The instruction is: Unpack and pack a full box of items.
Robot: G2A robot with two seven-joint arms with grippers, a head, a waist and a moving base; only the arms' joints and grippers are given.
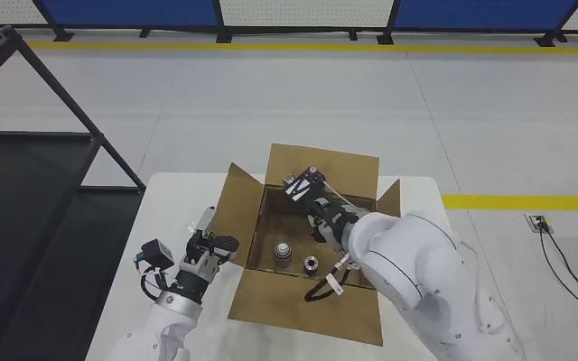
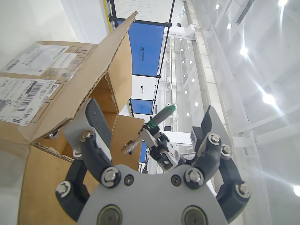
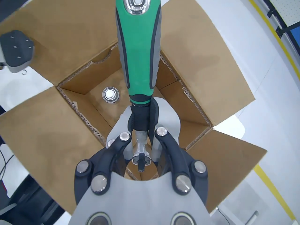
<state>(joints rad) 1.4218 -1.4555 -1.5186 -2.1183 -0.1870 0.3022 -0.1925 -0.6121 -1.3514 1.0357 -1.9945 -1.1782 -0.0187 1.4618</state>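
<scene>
Above the open cardboard box (image 1: pixel 307 311), the right gripper (image 3: pixel 141 118) holds a ratchet wrench (image 3: pixel 138 47). Its fingers are clamped on the dark neck between the green handle and the chrome head. The handle juts out past the fingertips, while the head and its square drive sit back near the palm.

Beneath the gripper, on the box floor, stands a small metal can (image 3: pixel 110 94) with a second small metal piece (image 1: pixel 311 263) just beside it.

Across the box from the wrench, the left gripper (image 2: pixel 150 120) sits next to a raised side flap, its fingers spread and holding nothing. The box rests on a white table (image 1: pixel 181 194).

The wrench looks rigid and fairly heavy for its size. Its rubbery handle should offer good friction, and the polished metal little. Gripped so near the head, the long handle may lever the tool and let it pivot. A hold on the rubber, nearer the middle, would likely be steadier.
</scene>
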